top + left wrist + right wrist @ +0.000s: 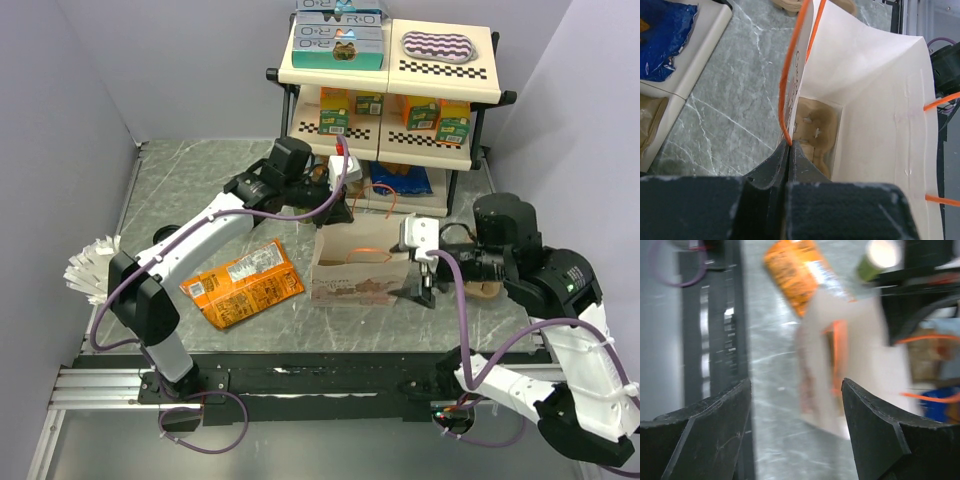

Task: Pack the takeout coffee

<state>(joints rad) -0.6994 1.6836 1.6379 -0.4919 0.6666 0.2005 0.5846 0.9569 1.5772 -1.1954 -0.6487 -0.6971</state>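
paper bag [360, 262]: upright, tabletop centre, mouth open | left gripper [789, 146]: pinched tight on orange handle [785, 90]; hold it taut | right gripper [796, 390]: spread wide, empty, beside bag | takeout coffee: in view, near left gripper

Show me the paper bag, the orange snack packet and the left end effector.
paper bag [355, 280], top view, on its printed front face.
orange snack packet [243, 283], top view, on the middle of the wrapper.
left end effector [789, 150], left wrist view, where its shut fingertips meet.
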